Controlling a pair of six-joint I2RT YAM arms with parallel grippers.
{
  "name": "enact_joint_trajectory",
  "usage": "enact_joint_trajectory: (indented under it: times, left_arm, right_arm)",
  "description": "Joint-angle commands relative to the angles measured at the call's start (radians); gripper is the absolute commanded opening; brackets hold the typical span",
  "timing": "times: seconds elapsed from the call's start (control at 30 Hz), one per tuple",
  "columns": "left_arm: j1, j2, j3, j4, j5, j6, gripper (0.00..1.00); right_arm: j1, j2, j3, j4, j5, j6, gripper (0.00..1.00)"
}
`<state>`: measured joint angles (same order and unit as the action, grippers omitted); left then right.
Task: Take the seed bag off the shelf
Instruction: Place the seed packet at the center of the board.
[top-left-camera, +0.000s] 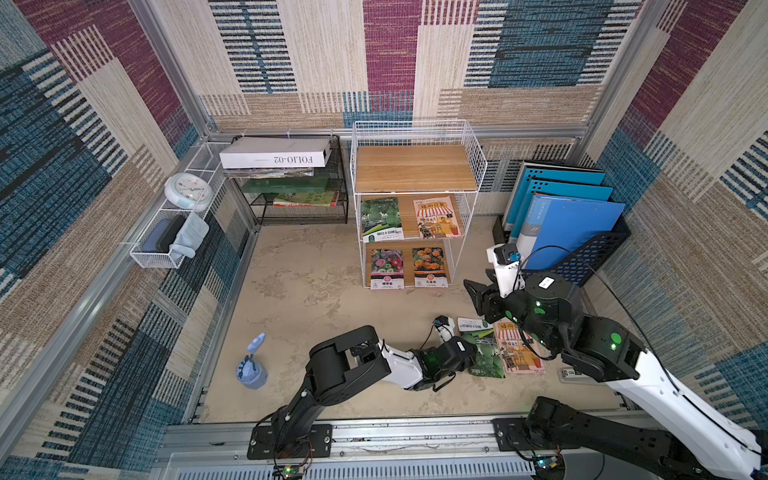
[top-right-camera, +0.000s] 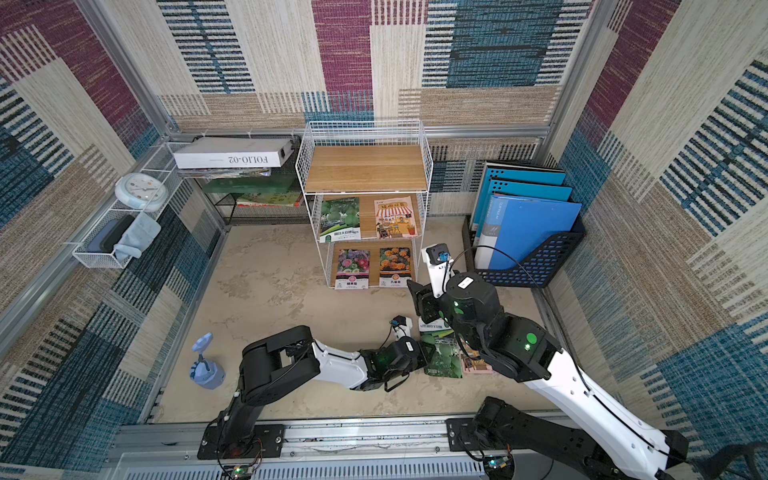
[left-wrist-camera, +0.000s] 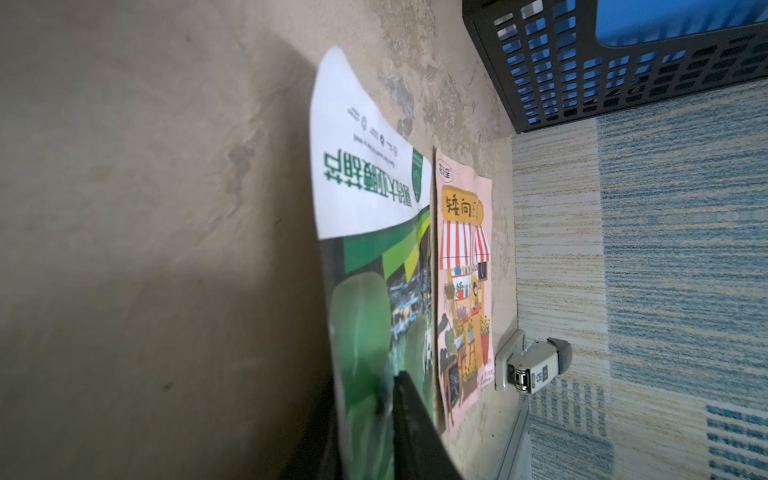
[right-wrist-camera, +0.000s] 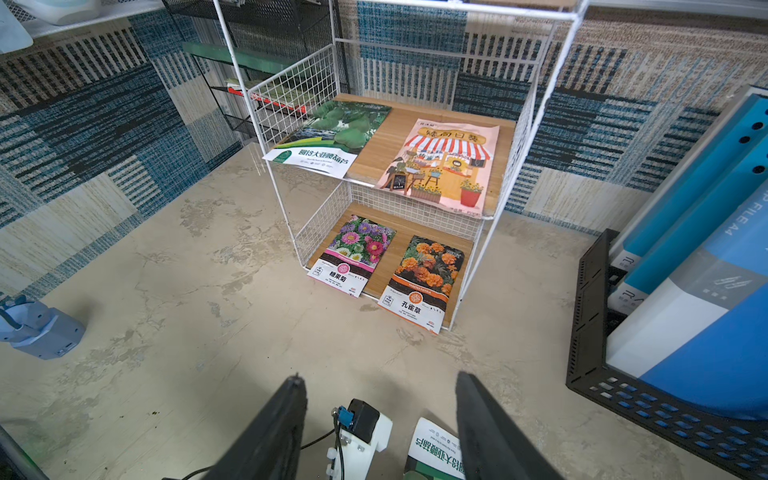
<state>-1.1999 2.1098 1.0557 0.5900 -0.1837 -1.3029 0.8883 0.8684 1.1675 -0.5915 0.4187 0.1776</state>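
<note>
- White wire-grid three-tier shelf (top-left-camera: 415, 168) (top-right-camera: 368, 168) with light wooden boards: it stands at the far wall, between a black mesh tray rack (top-left-camera: 303, 208) and a black perforated file holder (top-left-camera: 598, 257) of blue folders.
- Green seed bag (top-left-camera: 486, 357) (top-right-camera: 444, 359) of glossy paper, with a gourd print and a white title band: it is off the shelf, on the beige mottled floor (top-left-camera: 311, 291), well in front of the shelf and near the arm bases.
- Its long axis runs front to back, slightly skewed. The white title end points toward the shelf and the green picture end toward the robot.
- Pink seed bag (top-left-camera: 519, 353) (left-wrist-camera: 463, 266) with a striped shop-front print: it lies flat just beside the green seed bag on its right. Its long axis is parallel to that bag's, and the right arm partly covers it.
- Left gripper (top-left-camera: 473, 363) (left-wrist-camera: 365, 436): it sits low at the picture end of the green seed bag. In the left wrist view one black finger (left-wrist-camera: 411, 428) lies across the printed face, but whether the bag is pinched cannot be told.
- Right gripper (top-left-camera: 476, 297) (right-wrist-camera: 380, 378): it is raised between the shelf and the floor bags and faces the shelf. Its fingers are spread with nothing between them.
- Middle tier: a second gourd-print bag (right-wrist-camera: 336, 129) and a second shop-front bag (right-wrist-camera: 444, 162).
- Bottom tier: a mixed-flower bag (right-wrist-camera: 357, 249) and an orange marigold bag (right-wrist-camera: 428, 270).
- All four have their long axes front to back, and their near ends overhang the front edge.
</note>
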Motion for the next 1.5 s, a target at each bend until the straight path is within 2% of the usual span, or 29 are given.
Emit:
enact_joint_trajectory:
  times: [0.0,0.1,0.23,0.4,0.6,0.77,0.87,0.97,1.1,1.23,1.3,1.37,1.47]
  left_arm:
    - [0.002,-0.009,0.005,-0.115,-0.011,0.018,0.37]
    - [0.003,-0.017,0.009,-0.152,-0.017,0.014,0.50]
    - [0.002,-0.035,0.016,-0.223,-0.029,0.004,0.59]
    - [0.001,-0.087,0.065,-0.450,-0.057,-0.004,0.69]
    - [-0.005,-0.141,0.155,-0.724,-0.117,0.026,0.71]
    - [-0.010,-0.243,0.108,-0.758,-0.194,0.059,0.71]
    - [-0.024,-0.349,0.061,-0.740,-0.265,0.136,0.71]
    - [-0.027,-0.476,0.010,-0.700,-0.303,0.265,0.72]
    - [-0.018,-0.653,-0.040,-0.703,-0.308,0.428,0.78]
    - [0.057,-0.859,-0.124,-0.730,-0.200,0.501,0.85]
    - [0.150,-0.946,-0.183,-0.715,-0.074,0.488,0.87]
    - [0.266,-1.034,-0.239,-0.687,0.086,0.464,0.91]
    - [0.387,-1.104,-0.253,-0.682,0.222,0.476,0.95]
  right_arm:
    - [0.000,0.000,0.004,0.023,0.007,0.000,0.62]
    - [0.001,0.000,0.004,0.024,0.006,-0.002,0.62]
    - [0.000,-0.001,0.004,0.024,0.006,-0.006,0.62]
    - [0.000,-0.002,0.004,0.029,0.003,-0.007,0.62]
    - [0.001,0.002,0.001,0.035,0.001,-0.006,0.62]
    - [0.000,0.003,0.001,0.046,0.009,-0.006,0.62]
    - [-0.001,0.017,0.007,0.058,0.011,-0.011,0.63]
    - [0.000,0.056,0.021,0.072,0.004,-0.030,0.63]
    - [-0.002,0.116,0.046,0.089,0.014,-0.137,0.63]
    - [-0.002,0.116,0.013,0.163,-0.045,-0.419,0.63]
    - [-0.004,0.122,0.004,0.185,-0.117,-0.551,0.63]
    - [-0.014,0.156,0.006,0.217,-0.134,-0.650,0.64]
    - [-0.056,0.239,0.035,0.237,-0.174,-0.757,0.64]
